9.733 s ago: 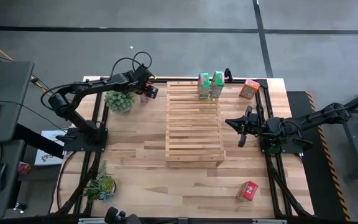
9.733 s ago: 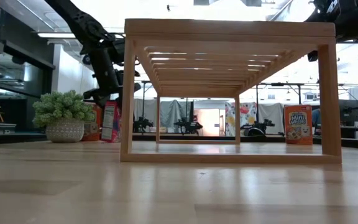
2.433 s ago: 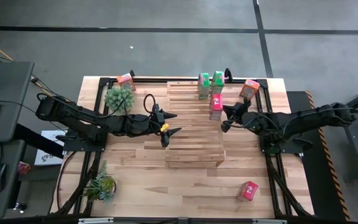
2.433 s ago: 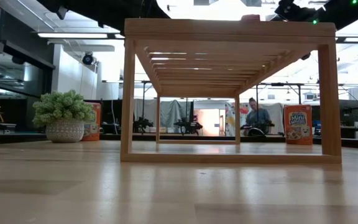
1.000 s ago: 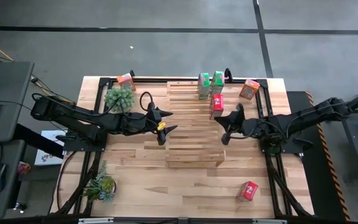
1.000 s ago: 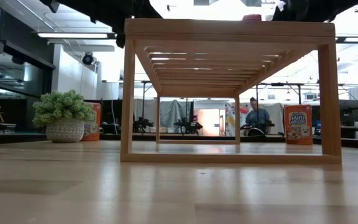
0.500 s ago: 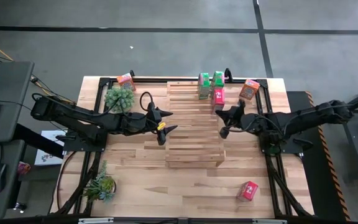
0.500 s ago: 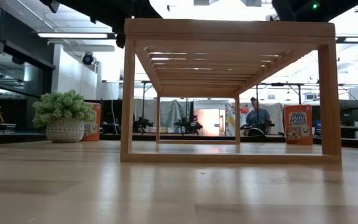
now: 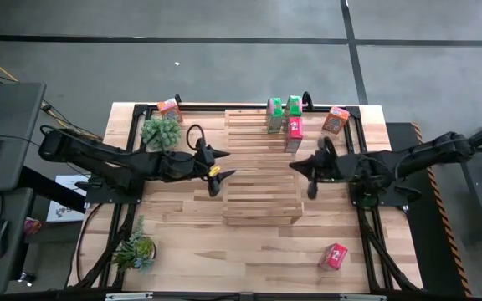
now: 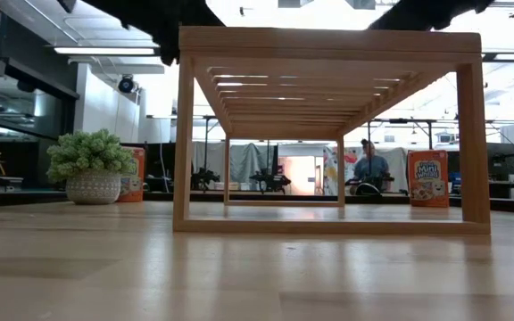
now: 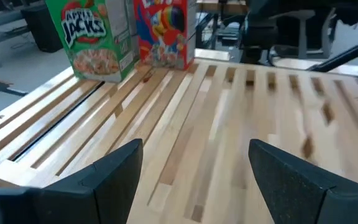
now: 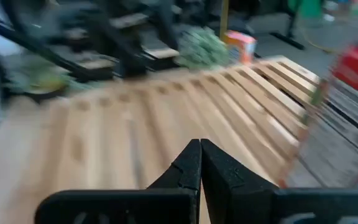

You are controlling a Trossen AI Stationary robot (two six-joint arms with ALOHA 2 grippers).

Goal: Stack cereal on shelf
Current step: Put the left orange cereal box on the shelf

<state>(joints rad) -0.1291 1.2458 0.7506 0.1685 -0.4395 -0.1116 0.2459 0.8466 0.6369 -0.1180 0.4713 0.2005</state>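
Spread wide on left gripper (image 9: 216,172), pinched empty on right gripper (image 9: 310,173), both over shelf (image 9: 262,188); three cereal boxes (image 9: 294,128) standing at far end; next: fetch orange box (image 9: 335,119), squarely

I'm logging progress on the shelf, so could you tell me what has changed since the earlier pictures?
The red box went from the left gripper onto the shelf beside the green boxes. The right gripper nudged it and has withdrawn, shut. Other boxes and plants stayed.

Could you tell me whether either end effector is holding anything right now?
Nothing is held. The left end effector is open over the shelf; the right end effector is shut and empty.
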